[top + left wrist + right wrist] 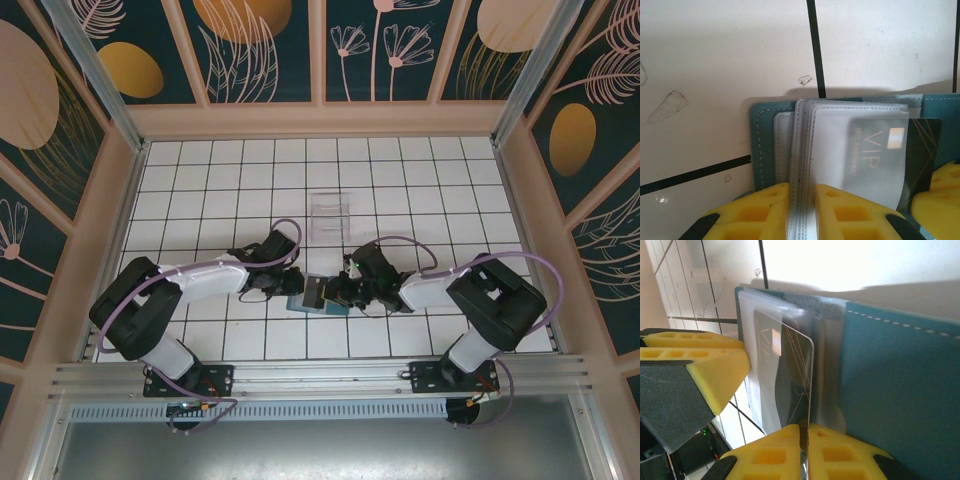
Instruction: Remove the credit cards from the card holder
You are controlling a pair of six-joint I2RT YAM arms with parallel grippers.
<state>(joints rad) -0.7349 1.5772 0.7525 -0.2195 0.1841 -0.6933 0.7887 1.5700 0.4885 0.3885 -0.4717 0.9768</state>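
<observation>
Teal card holder [765, 150] lies open on the white tiled worktop [200, 190], directly between the 2 pincers; left pincer [801, 191] is pressed together on the near edge of the holder's stack of clear sleeves [840, 112], which I read as pinning the holder down; right pincer [804, 428] is pinching the edge of 1 dark card [790, 365], fingers flush on both faces, no gap visible.

Card position: in the left wrist view it sits just right of the left pincer; the "VIP" end is hazy under a sleeve; the far end is clear of the sleeve mouth, on the right pincer's side; so partway out, not free.

Progress, my read: extraction 1 is in hand; 0 cards fully out as far as I can judge. What's left: slide this card clear, set it down, then repeat for whatever else the sleeves hold. In the right wrist view a 2nd darker shape sits in a sleeve just behind the gripped card; can't tell if it's a card; total count not readable.

Clear box [328, 215] sits beyond both pincers, well apart from the holder.
</observation>
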